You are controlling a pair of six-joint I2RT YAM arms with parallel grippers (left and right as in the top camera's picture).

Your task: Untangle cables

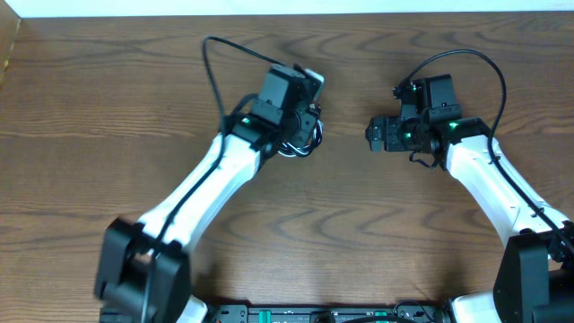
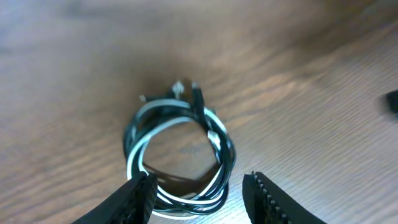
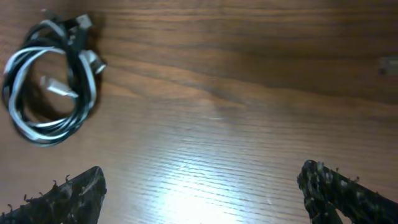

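Cables (image 2: 217, 140), one black and one white, lay wound together in a single tangled coil on the wooden table (image 1: 90, 90), just left of centre in the overhead frame. The left end effector (image 2: 199, 183) hung over the coil's lower edge, jaws partly apart to either side of it. The right end effector (image 3: 202, 177) gaped wide above the table, with the coil at the upper left of its view.
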